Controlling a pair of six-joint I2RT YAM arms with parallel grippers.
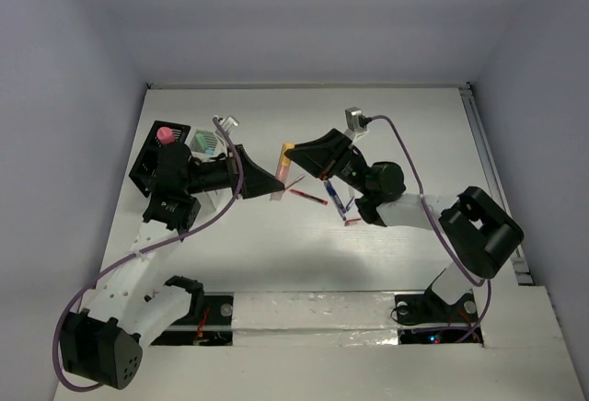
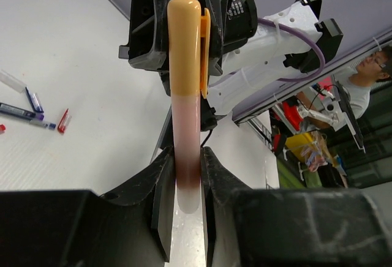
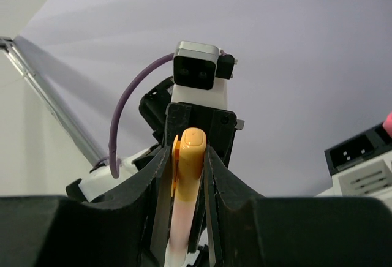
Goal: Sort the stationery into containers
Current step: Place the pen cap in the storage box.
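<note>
Left pincer (image 2: pixel 187 164): pressed together on the pale lower barrel of the orange-capped pen (image 2: pixel 184 52), which stands straight out at 12 o'clock from the pads. Right pincer (image 3: pixel 187 152): its jaws flank the cap of the same pen, and I read them as touching it on both sides. I judge this a transfer between arms, with the pen held aloft over mid-tabletop (image 1: pixel 276 263).

From above, the black box (image 1: pixel 145 164) and the adjoining white box (image 1: pixel 208 142) sit at 9 to 10 o'clock of the pen. A pink-topped piece (image 1: pixel 165 133) stands in the black box, and pale bits show in the white one.

Outstanding: a red pen (image 1: pixel 308 196), a blue pen (image 1: pixel 342 203) and a small red bit lie loose at 4 o'clock. I put the sort partway through.
</note>
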